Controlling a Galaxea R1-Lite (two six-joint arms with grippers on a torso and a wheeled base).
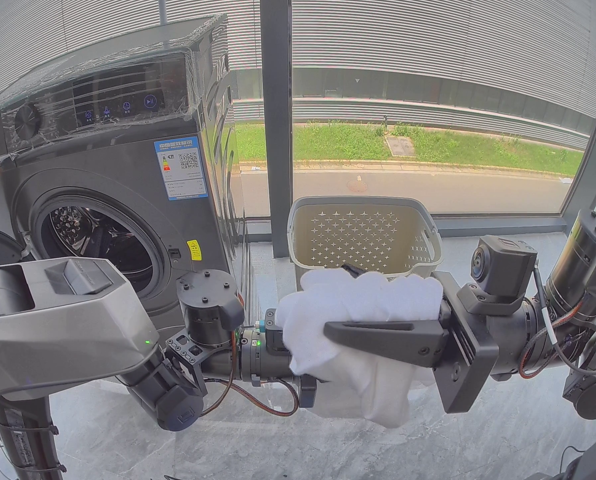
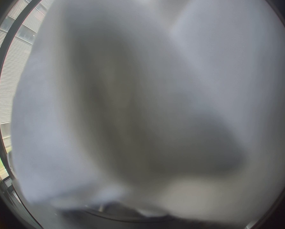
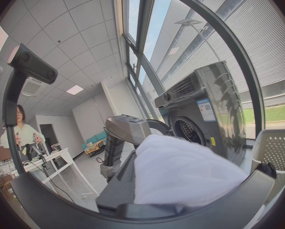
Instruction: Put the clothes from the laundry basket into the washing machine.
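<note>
Cloth (image 1: pixel 378 298), clamped by the right gripper (image 1: pixel 341 301), is mid-transfer and must next pass to the left gripper; I cannot tell the left gripper's (image 1: pixel 301 349) state.

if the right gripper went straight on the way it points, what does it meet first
Probably the left arm's wrist: the right gripper, shut on the white cloth, points straight across at it. Depth is hard to judge.

**Washer labels, print too small to read**

The washing machine (image 1: pixel 111 188) carries a blue-edged label (image 1: pixel 180 167) with a square code and illegibly small print. A yellow sticker (image 1: pixel 194 250) sits beside its door opening, and symbols glow on its control panel (image 1: pixel 121 105).
</note>
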